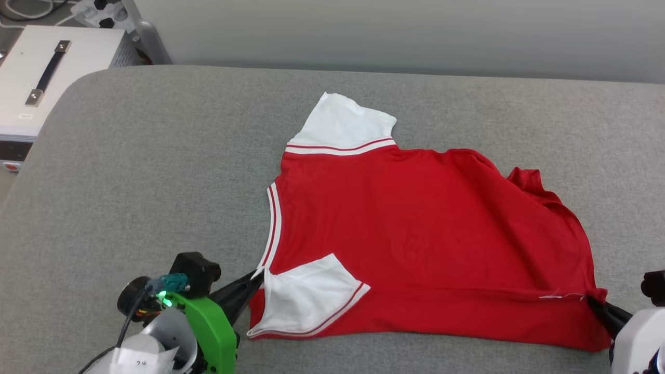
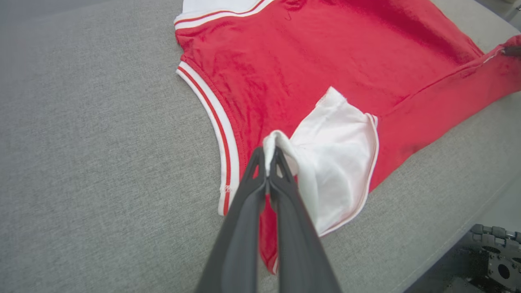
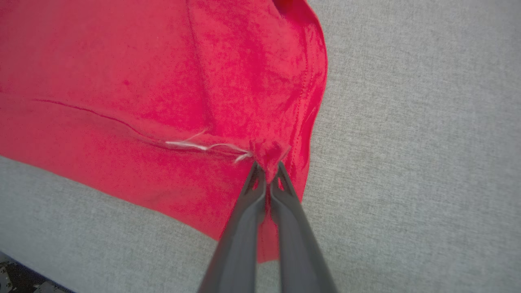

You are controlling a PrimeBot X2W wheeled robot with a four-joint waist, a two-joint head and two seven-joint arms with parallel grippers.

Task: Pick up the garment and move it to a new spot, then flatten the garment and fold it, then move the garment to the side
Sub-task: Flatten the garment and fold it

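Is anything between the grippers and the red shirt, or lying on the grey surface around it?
Nothing visible. The left gripper is shut on the garment at a white sleeve, the right gripper at a red corner; the grey surface around holds nothing else.

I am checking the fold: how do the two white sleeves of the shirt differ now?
The far sleeve lies spread out beyond the red body; the near sleeve is folded onto it. The left gripper pinches the near sleeve's corner; nothing touches the far sleeve. Both are white with red-striped trim.
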